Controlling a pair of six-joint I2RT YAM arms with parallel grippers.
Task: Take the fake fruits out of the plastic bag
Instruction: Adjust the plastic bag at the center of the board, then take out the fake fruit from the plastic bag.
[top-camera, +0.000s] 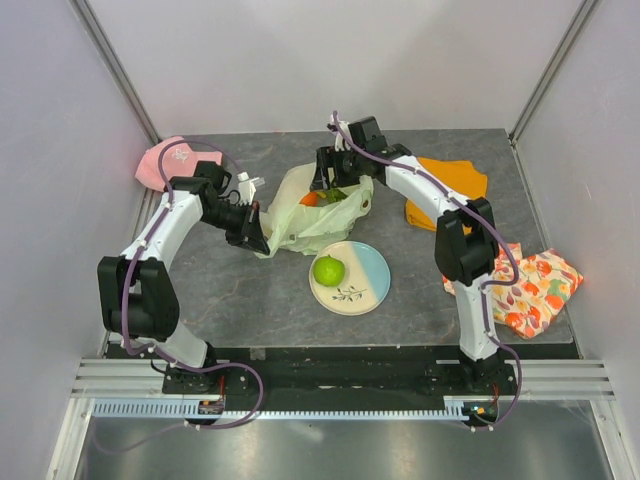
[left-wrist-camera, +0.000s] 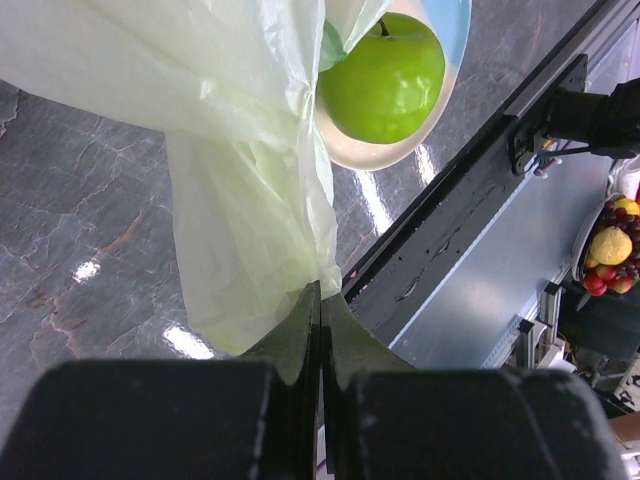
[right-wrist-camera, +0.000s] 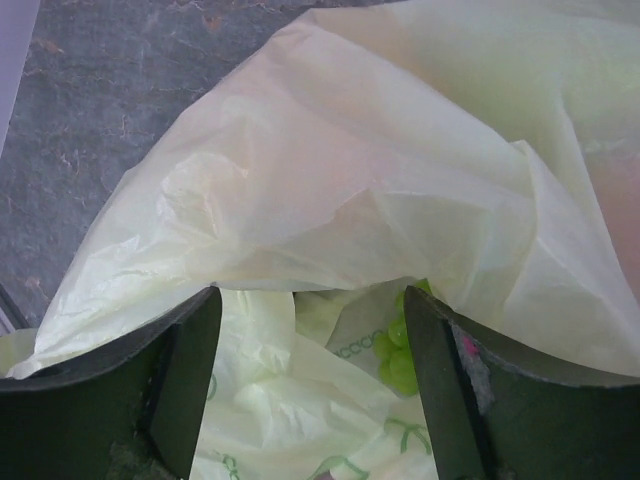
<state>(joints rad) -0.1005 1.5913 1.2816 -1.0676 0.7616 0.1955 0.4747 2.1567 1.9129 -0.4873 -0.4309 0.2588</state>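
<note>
Fingers of the left gripper: pressed together, clamped on a gathered fold of the thin, crinkly, translucent pale yellow-green plastic bag. The fingers of the right gripper: wide apart, holding nothing, pointed down at the bag's loose upper film.

Positions, taken from the round cream-and-blue plate:
- The plastic bag lies on the grey table just behind the plate. Its near edge reaches the plate's far rim; whether it touches or overlaps, cannot tell.
- Left gripper pinches the bag at the corner behind and left of the plate.
- Right gripper hangs over the bag's far end, directly behind the plate.
- One glossy green plastic apple sits on the plate's left half, clear of the bag.
- A round orange fruit shows in the bag's mouth, close beside the right gripper. Something green lies next to it, not identifiable.
- Right wrist view: green grapes show in the bag's opening between the fingers.

Judgement: one fruit is out and at least the orange one is inside, so this is the reach for the next fruit, with the left arm anchoring the bag.

Next move calls for the right fingers to go down through the opening, straddle fruit and not film, close, then lift clear toward the plate. Main risk: pinching plastic along with the fruit and dragging the bag up.
</note>
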